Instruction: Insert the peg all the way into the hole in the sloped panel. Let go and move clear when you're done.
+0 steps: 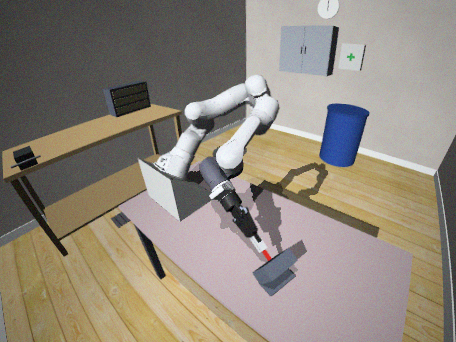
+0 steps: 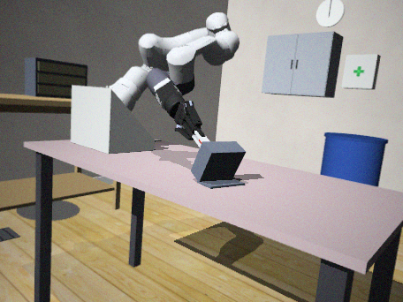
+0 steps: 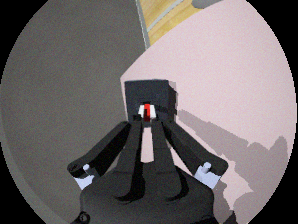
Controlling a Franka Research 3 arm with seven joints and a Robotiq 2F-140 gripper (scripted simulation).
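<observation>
- Hand [image 1: 254,239] sits at centre frame in the top view, fingers pinched narrow around the peg [image 1: 262,249], which it holds by the white upper end.
- Peg's long axis runs from upper left down to lower right in the top view, in line with the hand, with the red end leading.
- Red tip meets the upper face of the sloped panel [image 1: 278,270], lower centre of the top view; how deep it sits in the hole cannot be told.
- From the exterior view, the peg [image 2: 201,138] slants down to the right onto the top edge of the sloped panel [image 2: 219,162], which stands on the pink tabletop [image 2: 287,199].
- Wrist view: peg [image 3: 147,112] dead centre between the dark fingers, pointing straight at the dark sloped panel [image 3: 160,92] ahead.
</observation>
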